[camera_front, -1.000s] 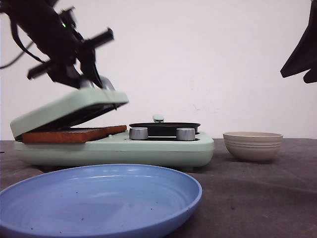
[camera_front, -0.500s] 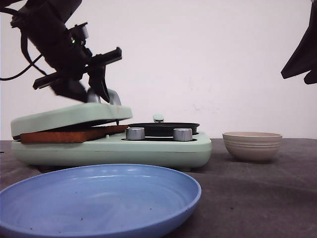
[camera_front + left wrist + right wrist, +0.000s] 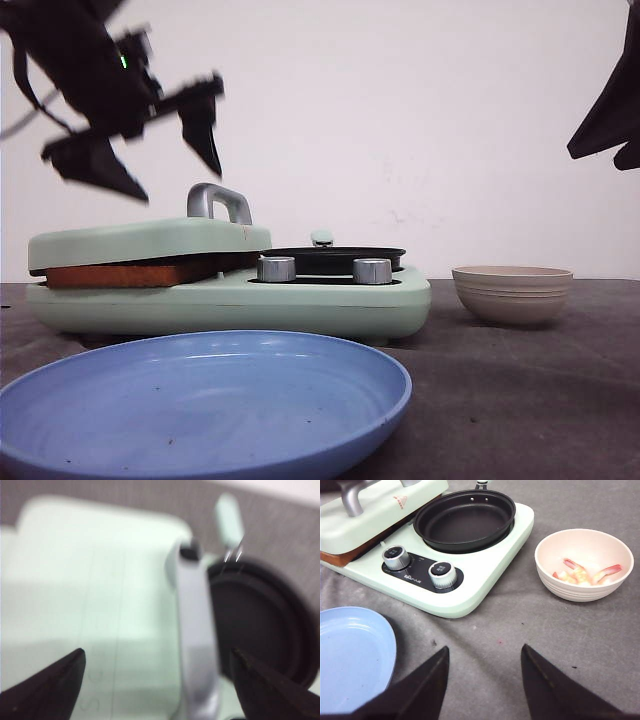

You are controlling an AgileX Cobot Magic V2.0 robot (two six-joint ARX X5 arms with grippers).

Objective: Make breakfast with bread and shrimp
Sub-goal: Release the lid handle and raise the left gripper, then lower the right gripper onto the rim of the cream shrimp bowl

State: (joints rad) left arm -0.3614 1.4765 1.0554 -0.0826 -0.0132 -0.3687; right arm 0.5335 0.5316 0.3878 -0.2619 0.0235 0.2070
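The bread [image 3: 125, 273] lies inside the mint-green sandwich press, and only its orange-brown crust [image 3: 337, 560] shows under the closed lid [image 3: 150, 240]. My left gripper [image 3: 178, 180] hangs open just above the lid's silver handle [image 3: 218, 200], touching nothing. In the left wrist view the handle [image 3: 197, 630] lies between the spread fingers of that gripper [image 3: 157, 652]. Shrimp [image 3: 585, 571] lie in the beige bowl [image 3: 555, 587], to the right of the press. My right gripper [image 3: 485, 649] is open and empty above the grey table, well in front of the bowl.
A black round pan [image 3: 465, 520] sits in the press's right half, with two silver knobs [image 3: 442, 575] in front of it. A big blue plate [image 3: 200, 400] lies at the near edge of the table. The right arm [image 3: 610, 110] hangs high at the right.
The lid has come down flat onto the bread. My left gripper has let go of the handle, opened and risen above it. The right arm has not moved.
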